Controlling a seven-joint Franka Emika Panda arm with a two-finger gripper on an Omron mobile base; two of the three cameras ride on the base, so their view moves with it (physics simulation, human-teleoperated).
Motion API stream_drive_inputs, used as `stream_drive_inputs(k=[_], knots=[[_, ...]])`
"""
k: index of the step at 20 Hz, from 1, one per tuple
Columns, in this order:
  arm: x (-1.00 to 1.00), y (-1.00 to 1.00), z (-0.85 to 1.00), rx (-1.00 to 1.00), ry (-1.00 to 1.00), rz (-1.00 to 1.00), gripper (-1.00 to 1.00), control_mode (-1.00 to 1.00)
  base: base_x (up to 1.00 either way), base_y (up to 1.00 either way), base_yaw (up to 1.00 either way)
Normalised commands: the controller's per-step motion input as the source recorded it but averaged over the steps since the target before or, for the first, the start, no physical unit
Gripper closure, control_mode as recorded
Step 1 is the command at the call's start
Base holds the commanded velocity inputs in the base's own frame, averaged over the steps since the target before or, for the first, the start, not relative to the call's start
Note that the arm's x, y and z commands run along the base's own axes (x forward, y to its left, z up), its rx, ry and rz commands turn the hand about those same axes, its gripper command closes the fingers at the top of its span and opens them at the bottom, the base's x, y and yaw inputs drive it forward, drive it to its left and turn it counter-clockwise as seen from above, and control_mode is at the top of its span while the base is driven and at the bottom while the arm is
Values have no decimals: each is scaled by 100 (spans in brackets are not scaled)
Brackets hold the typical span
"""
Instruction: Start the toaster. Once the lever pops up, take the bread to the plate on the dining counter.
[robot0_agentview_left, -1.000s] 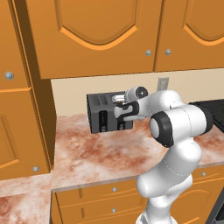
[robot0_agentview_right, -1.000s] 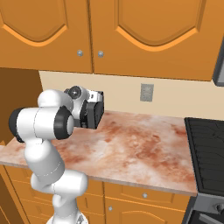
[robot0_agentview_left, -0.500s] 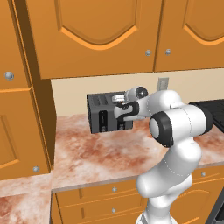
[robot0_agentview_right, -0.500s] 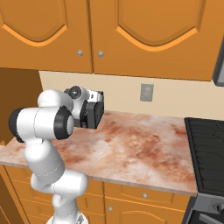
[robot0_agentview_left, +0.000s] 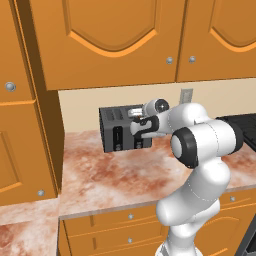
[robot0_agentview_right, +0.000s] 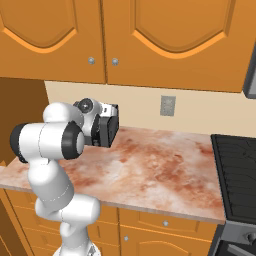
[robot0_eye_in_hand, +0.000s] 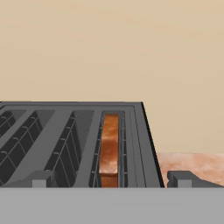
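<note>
The bread (robot0_eye_in_hand: 109, 148) stands on edge in the rightmost slot of the toaster (robot0_eye_in_hand: 78, 144), which sits on the worktop (robot0_agentview_left: 125, 175). Thin, light and brittle, I'd say; best pinched across its top edge. The gripper (robot0_eye_in_hand: 111, 178) hovers above, jaws wide apart.
</note>
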Motion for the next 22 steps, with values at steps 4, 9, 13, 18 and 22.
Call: stream_drive_inputs(k=[4,9,13,18,22], knots=[[0,0,0,0,0,0,-100,-100,0,0,0],[0,0,0,0,0,0,-100,-100,0,0,0],[0,0,0,0,0,0,-100,-100,0,0,0],[0,0,0,0,0,0,-100,-100,0,0,0],[0,0,0,0,0,0,-100,-100,0,0,0]])
